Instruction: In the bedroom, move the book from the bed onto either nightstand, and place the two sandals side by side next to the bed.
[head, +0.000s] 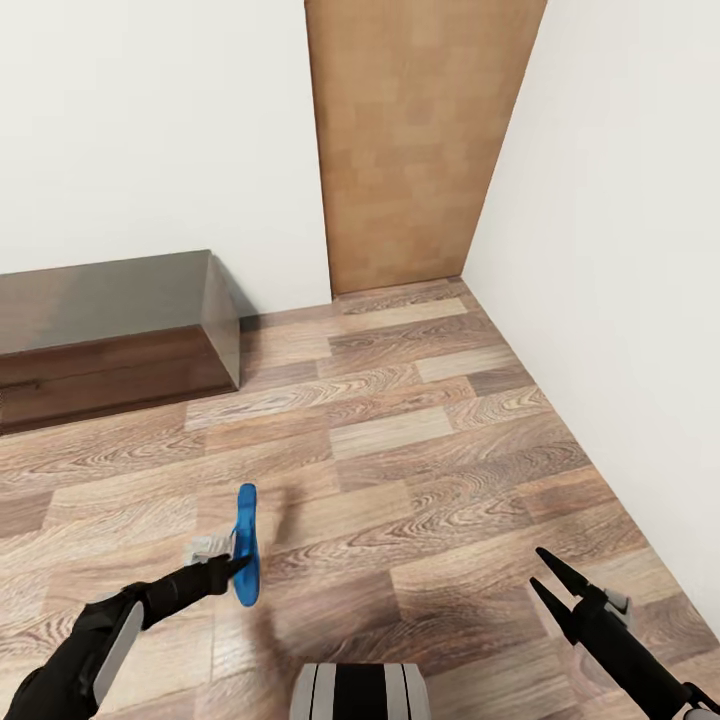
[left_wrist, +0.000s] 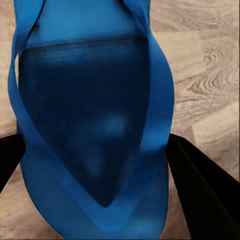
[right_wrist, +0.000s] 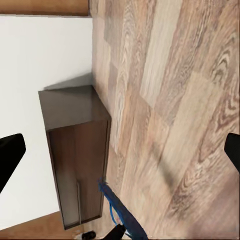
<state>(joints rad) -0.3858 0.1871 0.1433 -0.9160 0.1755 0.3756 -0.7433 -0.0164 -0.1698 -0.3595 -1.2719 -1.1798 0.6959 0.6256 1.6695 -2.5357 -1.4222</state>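
Head view: left hand (head: 232, 566) clamps one blue sandal (head: 246, 545), held on edge, clear of the wood floor (head: 420, 440). Right hand (head: 548, 583) spread apart, holding nothing. Dark cabinet (head: 120, 320) against the wall at left, brown door (head: 415, 140) ahead. Bed, book, second sandal unsighted. Judgement: carry steadily; grip sits on the thin sole, so it may pivot; lower it flat beside the bed, leaving room for its mate. No containers seen.
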